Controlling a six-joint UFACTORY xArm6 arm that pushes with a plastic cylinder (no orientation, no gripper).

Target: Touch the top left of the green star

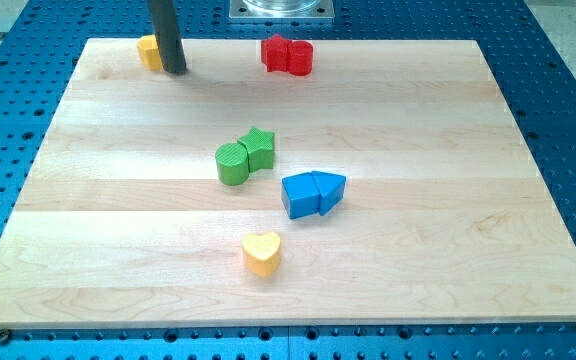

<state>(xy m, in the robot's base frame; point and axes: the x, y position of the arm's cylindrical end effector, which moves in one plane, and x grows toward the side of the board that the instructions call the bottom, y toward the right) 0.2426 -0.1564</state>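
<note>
A dark rod, the arm's end effector, comes down from the upper left of the frame; it has no jaws, so nothing about it is apart, together or clamped. My tip [174, 70] rests on the wooden desk [448, 250] at its far edge, just beside a yellow block [149, 51] whose shape is partly hidden behind the rod.

To the right along the same edge sit two red blocks [287, 55], touching each other.

The green star [259, 147] lies near the middle of the frame, well apart from my tip, pressed against a green cylinder [232, 164] at its lower left. That neighbour crowds the star's lower left, so the upper left probably stays reachable from my tip's side.

Below right are a blue cube [299, 195] and a blue triangular block [330, 190], touching. A yellow heart [262, 252] sits alone in the lower centre.
</note>
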